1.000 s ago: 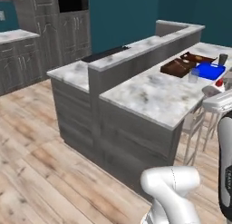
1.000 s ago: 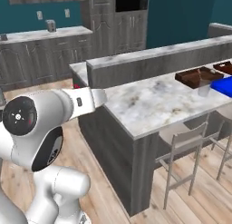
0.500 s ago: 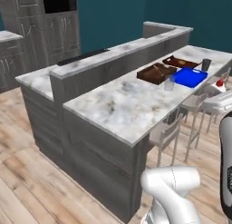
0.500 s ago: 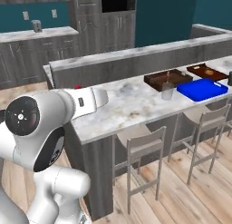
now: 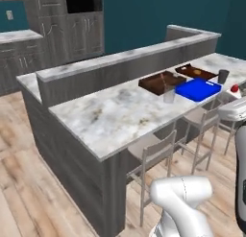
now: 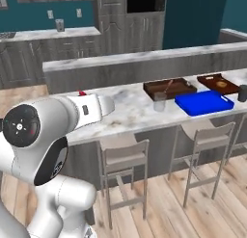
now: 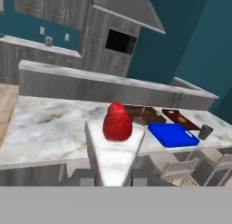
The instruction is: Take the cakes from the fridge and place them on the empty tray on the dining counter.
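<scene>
In the hand view my gripper (image 7: pixel 111 177) is shut on a white cake (image 7: pixel 113 150) with a red strawberry top, which fills the gap between the fingertips. The strawberry (image 5: pixel 234 88) also peeks above my hand at the right edge of the left base view, and as a red speck (image 6: pixel 82 93) behind my forearm in the right base view. The blue tray (image 5: pixel 198 89) (image 6: pixel 204 102) (image 7: pixel 172 134) lies bare on the marbled dining counter (image 5: pixel 105 118) (image 6: pixel 128 109) (image 7: pixel 45 128), ahead and to the right of the cake. The fridge is out of view.
A dark brown wooden tray (image 5: pixel 161 82) (image 6: pixel 169 87) and a reddish board (image 5: pixel 194 71) (image 6: pixel 219 82) lie behind the blue tray. A clear glass (image 5: pixel 168 96) (image 6: pixel 159 103) and a dark cup (image 5: pixel 223 76) stand beside it. Stools (image 5: pixel 153 154) (image 6: pixel 120 160) line the counter's near side.
The whole picture has shifted: the base has moved, and the counter with its trays now sits closer and more central. The grip has not changed.
</scene>
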Controlling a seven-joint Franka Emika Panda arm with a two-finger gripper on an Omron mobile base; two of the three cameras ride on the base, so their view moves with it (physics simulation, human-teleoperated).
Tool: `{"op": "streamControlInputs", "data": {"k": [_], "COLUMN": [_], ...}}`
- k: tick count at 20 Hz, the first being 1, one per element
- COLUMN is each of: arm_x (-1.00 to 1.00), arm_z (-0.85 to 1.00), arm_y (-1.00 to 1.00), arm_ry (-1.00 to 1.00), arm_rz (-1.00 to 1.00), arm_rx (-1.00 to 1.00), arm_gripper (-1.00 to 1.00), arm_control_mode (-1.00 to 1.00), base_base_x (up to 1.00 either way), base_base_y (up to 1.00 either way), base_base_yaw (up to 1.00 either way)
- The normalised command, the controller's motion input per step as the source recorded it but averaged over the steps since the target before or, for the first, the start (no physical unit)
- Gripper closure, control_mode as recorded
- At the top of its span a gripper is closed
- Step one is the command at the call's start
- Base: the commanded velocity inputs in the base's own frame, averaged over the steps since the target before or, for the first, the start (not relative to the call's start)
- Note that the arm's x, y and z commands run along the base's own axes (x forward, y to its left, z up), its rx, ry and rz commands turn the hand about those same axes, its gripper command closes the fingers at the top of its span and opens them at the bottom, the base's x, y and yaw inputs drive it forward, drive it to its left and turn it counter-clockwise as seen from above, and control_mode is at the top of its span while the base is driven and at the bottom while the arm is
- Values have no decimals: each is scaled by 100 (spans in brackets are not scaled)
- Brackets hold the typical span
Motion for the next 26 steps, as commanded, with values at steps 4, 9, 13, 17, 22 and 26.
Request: {"op": "streamControlInputs", "data": {"k": [4, 9, 13, 17, 22, 26], "arm_x": [0, 0, 0, 0, 0, 0], "arm_z": [0, 0, 0, 0, 0, 0], "arm_y": [0, 0, 0, 0, 0, 0], "arm_ry": [0, 0, 0, 0, 0, 0], "arm_rz": [0, 0, 0, 0, 0, 0], "arm_rx": [0, 0, 0, 0, 0, 0], "arm_gripper": [100, 100, 100, 100, 100, 100], "arm_control_mode": [100, 100, 100, 100, 100, 100], "base_base_x": [7, 7, 0, 0, 9, 86], "base_base_y": [-100, -100, -100, -100, -100, -37], "base_base_yaw": [33, 23, 11, 9, 8, 16]}}
